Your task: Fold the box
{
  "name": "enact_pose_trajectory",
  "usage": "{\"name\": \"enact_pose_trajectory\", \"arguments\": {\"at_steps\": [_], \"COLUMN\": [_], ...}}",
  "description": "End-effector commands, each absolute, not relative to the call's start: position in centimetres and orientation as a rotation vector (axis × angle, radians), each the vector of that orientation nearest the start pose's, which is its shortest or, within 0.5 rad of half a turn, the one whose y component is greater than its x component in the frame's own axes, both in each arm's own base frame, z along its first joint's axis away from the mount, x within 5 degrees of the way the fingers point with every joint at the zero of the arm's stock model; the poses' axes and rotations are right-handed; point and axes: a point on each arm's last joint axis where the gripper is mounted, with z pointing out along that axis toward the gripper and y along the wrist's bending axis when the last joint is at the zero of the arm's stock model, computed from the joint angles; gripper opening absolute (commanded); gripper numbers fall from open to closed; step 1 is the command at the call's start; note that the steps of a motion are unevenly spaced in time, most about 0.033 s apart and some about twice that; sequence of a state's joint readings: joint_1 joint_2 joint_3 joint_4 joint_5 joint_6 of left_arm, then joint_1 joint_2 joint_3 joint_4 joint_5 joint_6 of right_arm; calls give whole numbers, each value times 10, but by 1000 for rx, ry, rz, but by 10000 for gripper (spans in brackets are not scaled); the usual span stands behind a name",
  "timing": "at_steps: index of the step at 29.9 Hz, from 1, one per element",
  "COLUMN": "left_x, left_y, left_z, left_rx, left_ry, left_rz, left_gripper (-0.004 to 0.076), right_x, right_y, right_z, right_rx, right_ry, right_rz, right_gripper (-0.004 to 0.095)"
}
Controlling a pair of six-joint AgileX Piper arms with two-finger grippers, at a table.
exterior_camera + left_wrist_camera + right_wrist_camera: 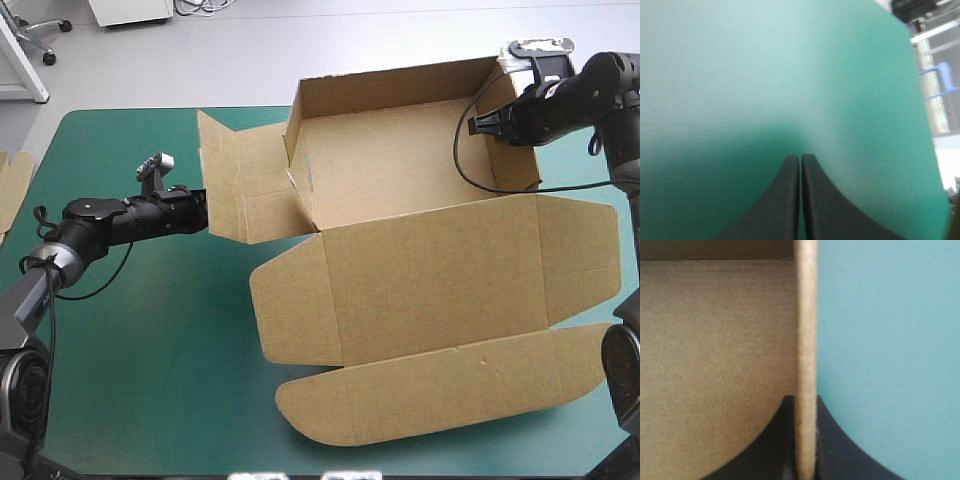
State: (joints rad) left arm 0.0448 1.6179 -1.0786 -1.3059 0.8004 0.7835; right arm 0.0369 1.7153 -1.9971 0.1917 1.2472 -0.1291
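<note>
High view: the box [420, 250] is recorded right of centre on the table [130, 380], partly formed. The back wall [390, 85] and right wall [515, 165] are seen raised; the left side panel [240, 190] is splayed outward, not tucked. The lid [440, 290] is laid flat toward the near edge, its flaps unfolded. The right gripper [480, 125] is placed at the top edge of the right wall; the left gripper [203, 208] is noted at the outer edge of the left side panel, contact not resolved. A strip of spare board [12, 185] is seen at the table's left edge. Left wrist view: the left gripper [800, 157] is observed pressed together, with no board between its fingers; only teal-green cover is seen ahead. Right wrist view: the right gripper [805, 399] is found pinching the right wall [805, 315] edge-on, brown inner board to one side, cover to the other. Progress, as judged: two walls are up. The left side remains to be raised and tucked, and the right wall looks held rather than locked.
</note>
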Motion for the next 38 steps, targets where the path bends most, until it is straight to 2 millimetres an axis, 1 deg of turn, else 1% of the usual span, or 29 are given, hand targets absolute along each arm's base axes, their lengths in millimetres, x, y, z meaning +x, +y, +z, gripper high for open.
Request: {"name": "enact_pose_trajectory", "arguments": {"at_steps": [1,7,10,15,18,23,26,29,33,36,38], "left_x": [334,331,329,327,324,321,322,320,319,320,319], "left_y": [-59,-63,-66,-77,-83,-85,-88,-95,-103,-112,-119], "left_z": [306,312,316,319,325,336,342,352,375,386,386], "left_rx": [-31,-25,11,41,78,93,129,230,354,401,440], "left_ry": [2059,2007,1971,1944,1886,1774,1760,1716,1646,1659,1708], "left_rz": [-1288,-1415,-1463,-1521,-1577,-1689,-1688,-1673,-1655,-1616,-1571], "left_gripper": [4,4,4,4,3,1,1,1,0,-14,-14], "right_x": [348,349,349,349,350,350,350,350,350,350,350], "right_y": [25,24,25,27,28,29,29,29,28,28,28], "right_z": [458,457,457,458,459,460,460,460,460,460,460], "right_rx": [-194,-193,-189,-189,-186,-185,-185,-185,-184,-178,-178], "right_ry": [2350,2348,2343,2335,2320,2316,2316,2314,2314,2310,2310], "right_rz": [191,175,188,215,234,242,242,242,228,230,230], "right_gripper": [-34,-34,-34,-34,-34,-34,-34,-33,-34,-34,-34]}}
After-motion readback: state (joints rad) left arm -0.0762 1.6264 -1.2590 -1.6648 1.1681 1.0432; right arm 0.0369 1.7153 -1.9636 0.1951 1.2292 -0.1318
